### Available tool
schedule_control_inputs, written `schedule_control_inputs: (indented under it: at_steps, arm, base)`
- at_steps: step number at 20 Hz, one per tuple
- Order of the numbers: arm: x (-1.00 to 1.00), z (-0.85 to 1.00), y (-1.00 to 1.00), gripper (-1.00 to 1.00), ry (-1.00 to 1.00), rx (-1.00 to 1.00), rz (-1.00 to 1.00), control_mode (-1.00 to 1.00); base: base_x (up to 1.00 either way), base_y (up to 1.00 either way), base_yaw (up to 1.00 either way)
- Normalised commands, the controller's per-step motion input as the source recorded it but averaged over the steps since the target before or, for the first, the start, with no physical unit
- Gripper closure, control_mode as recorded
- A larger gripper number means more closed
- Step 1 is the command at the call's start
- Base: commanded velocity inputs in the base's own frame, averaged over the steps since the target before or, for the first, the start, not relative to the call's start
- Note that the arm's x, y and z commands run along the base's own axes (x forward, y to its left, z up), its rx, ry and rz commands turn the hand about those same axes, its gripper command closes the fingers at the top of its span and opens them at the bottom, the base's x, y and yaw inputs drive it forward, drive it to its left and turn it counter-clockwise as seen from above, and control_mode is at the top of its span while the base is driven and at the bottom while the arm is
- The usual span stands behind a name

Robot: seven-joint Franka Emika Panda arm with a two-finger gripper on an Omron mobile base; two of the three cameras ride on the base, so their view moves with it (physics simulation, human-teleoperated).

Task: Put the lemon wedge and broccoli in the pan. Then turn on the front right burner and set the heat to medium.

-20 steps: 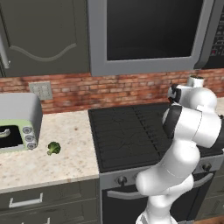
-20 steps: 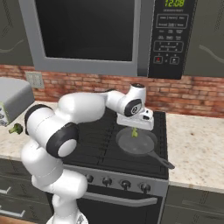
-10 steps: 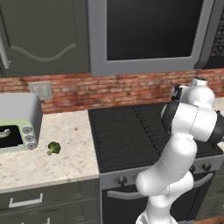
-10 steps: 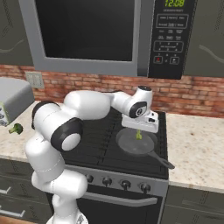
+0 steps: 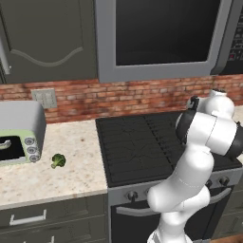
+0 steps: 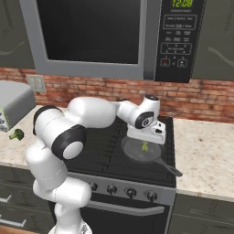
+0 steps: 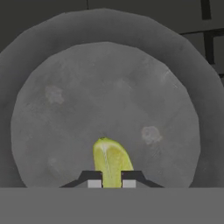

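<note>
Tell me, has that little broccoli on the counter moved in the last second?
No. The broccoli lies on the same spot of counter beside the toaster oven, as before.

Matt grey pan [image 7: 105,100]; speckled stone counter [image 5: 71,166].

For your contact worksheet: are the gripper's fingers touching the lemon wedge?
Touching. In the hand view both fingers press against the lemon wedge from either side, no gap showing, above the pan.

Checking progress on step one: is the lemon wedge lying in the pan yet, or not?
Not yet. The lemon wedge is clamped between the shut gripper, hanging over the pan; its tip points at the pan floor.
</note>
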Motion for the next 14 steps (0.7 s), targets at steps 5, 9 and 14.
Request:
schedule_control_inputs:
  at_steps: [5, 9, 14]
  arm:
    - [0.0, -0.11, 0.0, 1.0, 0.0, 0.0, 0.0, -1.0]
    - [0.0, -0.02, 0.03, -1.0, 0.0, 0.0, 0.0, -1.0]
    - [0.0, 0.0, 0.02, -1.0, 0.0, 0.0, 0.0, -1.0]
  base:
    - [0.0, 0.0, 0.0]
    - [0.0, 0.0, 0.0]
    - [0.0, 0.0, 0.0]
